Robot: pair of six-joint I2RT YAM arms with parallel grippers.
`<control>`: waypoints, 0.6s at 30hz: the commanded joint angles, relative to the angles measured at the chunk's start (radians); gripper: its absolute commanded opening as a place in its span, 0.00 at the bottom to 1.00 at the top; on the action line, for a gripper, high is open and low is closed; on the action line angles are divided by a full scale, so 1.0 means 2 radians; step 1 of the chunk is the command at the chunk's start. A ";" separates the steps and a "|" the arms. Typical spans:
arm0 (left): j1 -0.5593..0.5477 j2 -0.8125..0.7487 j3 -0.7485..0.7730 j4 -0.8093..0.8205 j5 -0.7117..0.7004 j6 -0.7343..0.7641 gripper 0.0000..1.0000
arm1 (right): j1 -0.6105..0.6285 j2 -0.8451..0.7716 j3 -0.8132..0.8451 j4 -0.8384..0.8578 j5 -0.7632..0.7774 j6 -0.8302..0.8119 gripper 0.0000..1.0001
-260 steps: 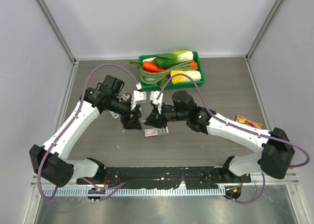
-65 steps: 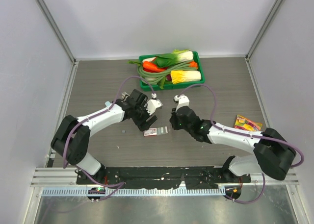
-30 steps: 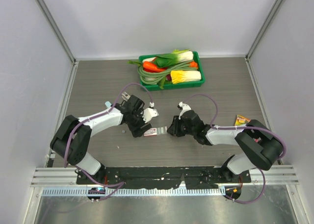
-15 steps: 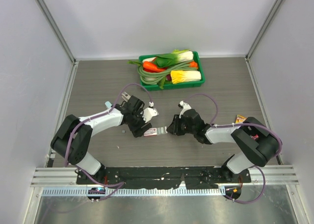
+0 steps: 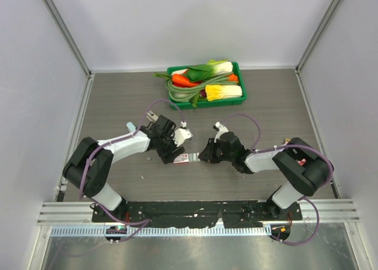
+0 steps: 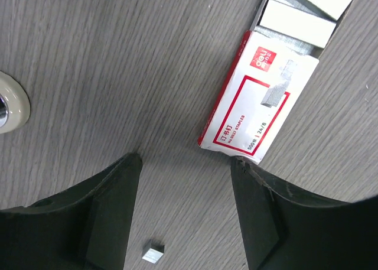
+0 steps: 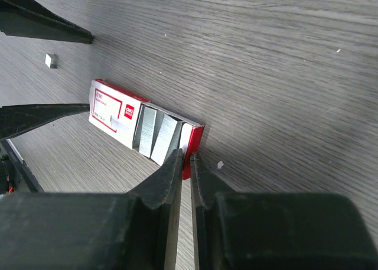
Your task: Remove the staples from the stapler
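Right pincer (image 7: 185, 158) clenched on the red end flap of the staple box (image 7: 112, 117); left pincer (image 6: 185, 159) gapes empty, box corner beside its fingertip.

Staple box (image 6: 260, 96) runs off the top edge; tiny grey bit (image 6: 153, 253), perhaps staples

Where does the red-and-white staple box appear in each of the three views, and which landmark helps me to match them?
Top external: the staple box lies just below the picture's centre.
Left wrist: the box is in the upper right, slanted, with its open end at the top edge.
Right wrist: the box is left of centre, with its open end pointing down and right.
Shared landmark: the small grey bit near the box's closed end, only a speck from above.
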 commanded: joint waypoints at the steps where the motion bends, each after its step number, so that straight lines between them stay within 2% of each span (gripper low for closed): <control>1: -0.006 0.021 -0.005 0.012 -0.001 -0.012 0.66 | 0.012 0.009 0.006 0.023 -0.003 0.008 0.15; 18: -0.030 0.031 0.011 0.018 -0.009 -0.007 0.66 | 0.054 0.054 0.048 0.040 -0.012 0.011 0.14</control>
